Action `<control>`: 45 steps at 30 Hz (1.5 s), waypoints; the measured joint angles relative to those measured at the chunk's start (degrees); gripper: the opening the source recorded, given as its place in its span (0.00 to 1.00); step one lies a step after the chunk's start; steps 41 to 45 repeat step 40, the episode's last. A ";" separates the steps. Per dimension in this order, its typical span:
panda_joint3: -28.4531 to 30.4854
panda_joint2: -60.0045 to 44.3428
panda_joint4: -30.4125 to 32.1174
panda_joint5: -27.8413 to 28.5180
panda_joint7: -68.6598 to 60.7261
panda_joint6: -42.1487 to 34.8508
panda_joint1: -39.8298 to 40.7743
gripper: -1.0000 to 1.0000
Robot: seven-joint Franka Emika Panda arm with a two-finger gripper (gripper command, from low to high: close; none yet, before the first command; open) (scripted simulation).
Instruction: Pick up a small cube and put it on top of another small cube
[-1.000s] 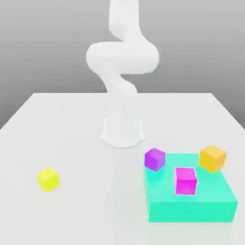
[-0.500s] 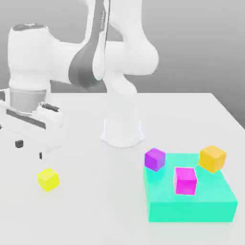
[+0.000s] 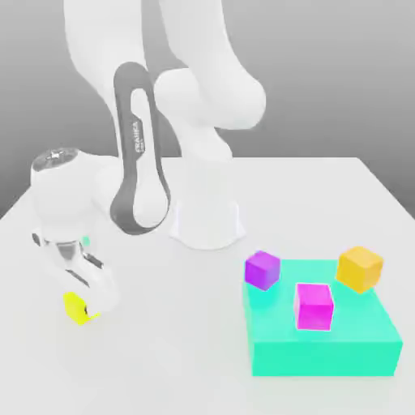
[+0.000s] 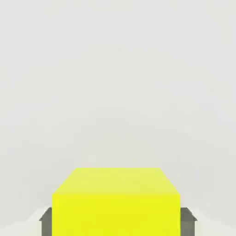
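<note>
Lemon-yellow small cube (image 4: 115, 202); purple cube (image 3: 262, 269), magenta cube (image 3: 314, 305), orange cube (image 3: 360, 268); teal block (image 3: 324, 350).

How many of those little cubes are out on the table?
4. A yellow cube sits on the table under the gripper. A purple cube, a pink cube and an orange cube are at the green block. Others could hide behind the arm.
</note>
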State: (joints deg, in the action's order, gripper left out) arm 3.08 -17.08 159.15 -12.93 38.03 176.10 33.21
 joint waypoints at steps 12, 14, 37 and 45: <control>2.75 17.81 2.20 11.50 16.64 -14.98 -9.95 0.00; -0.42 20.34 1.56 11.12 22.83 -17.78 -14.70 0.00; -38.85 27.43 -1.61 1.81 74.52 -27.52 -42.74 0.00; -39.08 26.50 -1.40 2.20 74.87 -26.40 -42.59 1.00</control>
